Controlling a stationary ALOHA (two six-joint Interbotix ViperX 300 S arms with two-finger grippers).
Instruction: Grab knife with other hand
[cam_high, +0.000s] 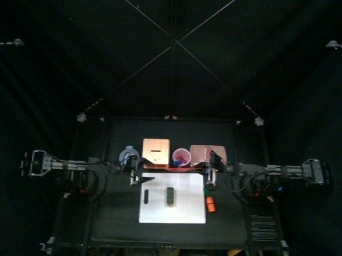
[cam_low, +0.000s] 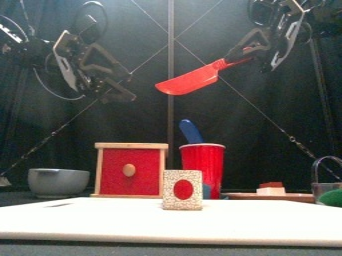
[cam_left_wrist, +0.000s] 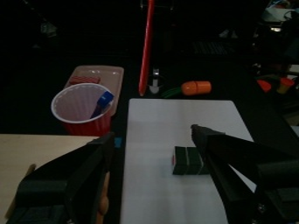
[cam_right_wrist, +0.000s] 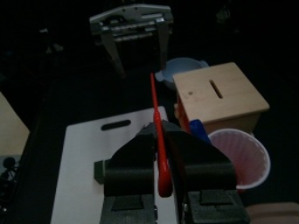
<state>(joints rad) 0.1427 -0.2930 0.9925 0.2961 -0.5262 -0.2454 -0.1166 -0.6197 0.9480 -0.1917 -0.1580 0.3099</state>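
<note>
My right gripper (cam_low: 249, 52) is shut on the handle of a red knife (cam_low: 195, 77) and holds it high above the table, blade pointing toward the left arm. In the right wrist view the knife (cam_right_wrist: 158, 122) runs out from between the jaws toward my left gripper (cam_right_wrist: 131, 28). My left gripper (cam_low: 118, 92) is open and empty, apart from the blade tip, which is at about its height. In the left wrist view the knife (cam_left_wrist: 147, 44) shows ahead of the open jaws. In the top view the knife (cam_high: 174, 170) lies between the two grippers.
A white cutting board (cam_left_wrist: 205, 188) lies below, with a small red-and-speckled block (cam_low: 182, 189) on it. Behind stand a wooden box with a red face (cam_low: 130, 169), a red cup (cam_low: 203, 168) holding a blue tool, and a grey bowl (cam_low: 58, 181). An orange item (cam_left_wrist: 195, 87) lies beside the board.
</note>
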